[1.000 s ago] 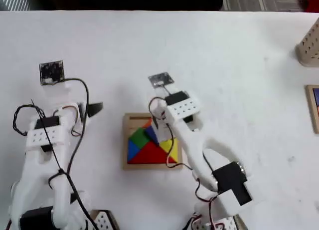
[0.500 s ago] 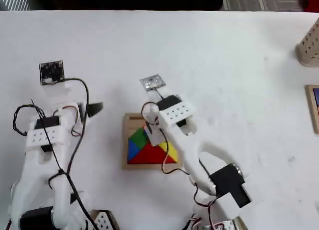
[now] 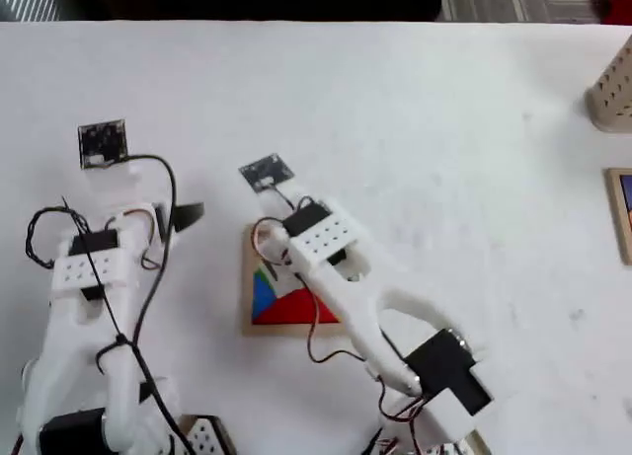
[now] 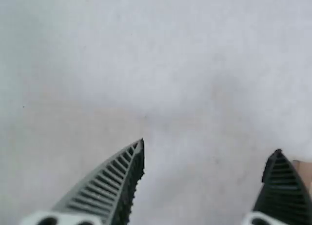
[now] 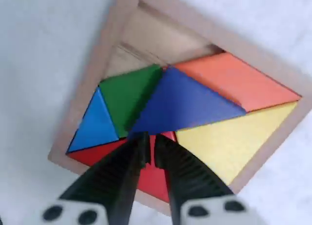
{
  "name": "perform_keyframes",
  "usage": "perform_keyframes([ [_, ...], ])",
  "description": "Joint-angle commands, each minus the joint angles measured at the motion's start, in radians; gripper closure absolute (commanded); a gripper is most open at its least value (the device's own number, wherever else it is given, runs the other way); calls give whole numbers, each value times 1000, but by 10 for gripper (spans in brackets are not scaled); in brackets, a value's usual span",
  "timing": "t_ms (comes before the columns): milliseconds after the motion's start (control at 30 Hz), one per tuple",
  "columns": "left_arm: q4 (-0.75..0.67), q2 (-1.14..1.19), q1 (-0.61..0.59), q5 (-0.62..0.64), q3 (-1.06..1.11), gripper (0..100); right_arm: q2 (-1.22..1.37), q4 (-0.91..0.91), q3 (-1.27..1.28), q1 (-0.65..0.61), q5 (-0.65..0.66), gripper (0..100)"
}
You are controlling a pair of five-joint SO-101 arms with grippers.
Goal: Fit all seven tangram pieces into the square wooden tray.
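- Tray (image 5: 95, 73) lies on the tabletop (image 3: 444, 110), one corner bare.
- Right fingers (image 5: 129, 169), pinched nearly shut and empty, sit by the dark blue triangle (image 5: 185, 100), likely to nudge it.
- Left fingers (image 4: 122, 181) hang wide apart, aside.

The left arm (image 3: 89, 267) is standing on the left, stretching from the near side toward the far side. Its left gripper (image 4: 209, 147) is pointing down with its two fingers spread wide apart, holding nothing. The right arm (image 3: 346, 287) is leaning from the near right toward the far left. Its right gripper (image 5: 151, 137) is pointing down too, with its fingers squeezed almost together and nothing between them.
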Motion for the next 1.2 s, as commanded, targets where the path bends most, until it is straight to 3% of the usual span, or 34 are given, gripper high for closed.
perform_keyframes([
  [0, -21, -42, 7, -14, -11, 623, -50, -10, -52, -1, -14, 981],
  [367, -21, -42, 7, -14, -12, 623, -168, 120, -101, 16, -23, 981],
  [867, -14, -45, 8, -14, -6, 627, -170, -84, 86, 82, 34, 981],
  [1067, -12, -85, 12, -23, 11, 779, -91, -160, 109, 77, 34, 981],
  [1167, -20, -165, 21, -61, 58, 804, -64, -168, 84, 81, 28, 981],
])
